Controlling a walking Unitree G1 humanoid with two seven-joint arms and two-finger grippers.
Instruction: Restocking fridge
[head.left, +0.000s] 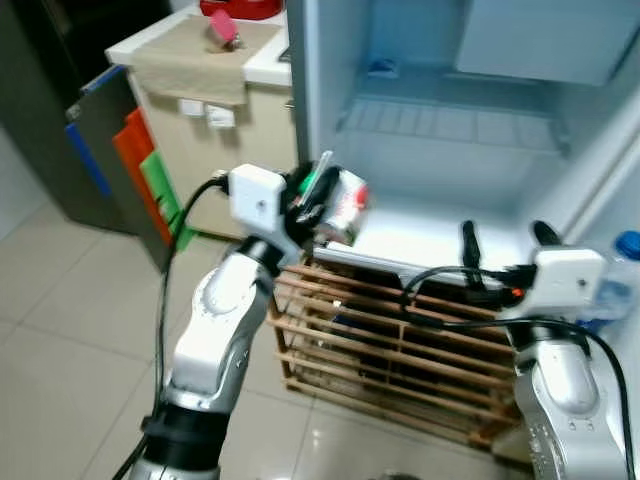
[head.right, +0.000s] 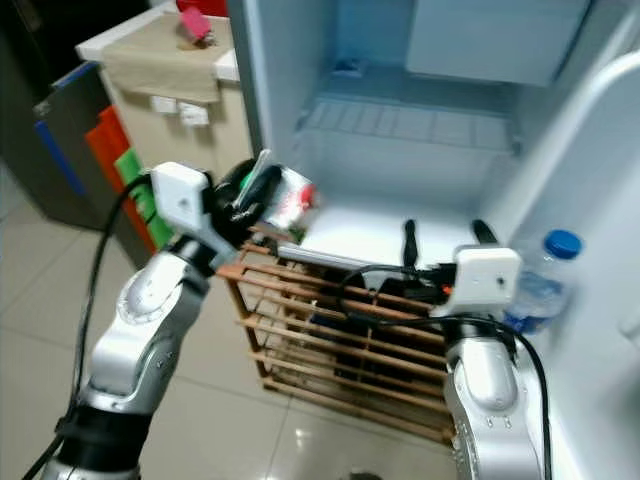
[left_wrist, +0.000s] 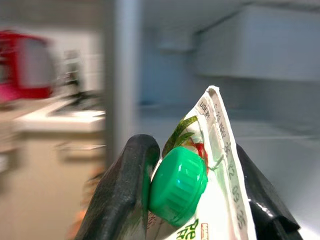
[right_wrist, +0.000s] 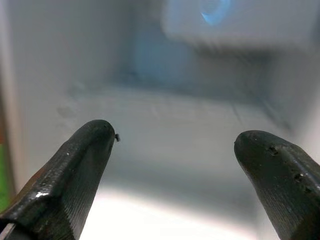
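My left gripper is shut on a white carton with a green screw cap, held at the left front edge of the open fridge. In the left wrist view the carton sits between the two black fingers. My right gripper is open and holds nothing, its fingers spread above the white bottom shelf. A clear water bottle with a blue cap stands in the fridge door rack at the right.
A wooden slatted crate stands on the floor below the fridge opening. A beige counter with a red appliance lies to the left, with coloured folders leaning beside it. An upper wire shelf and a drawer sit inside the fridge.
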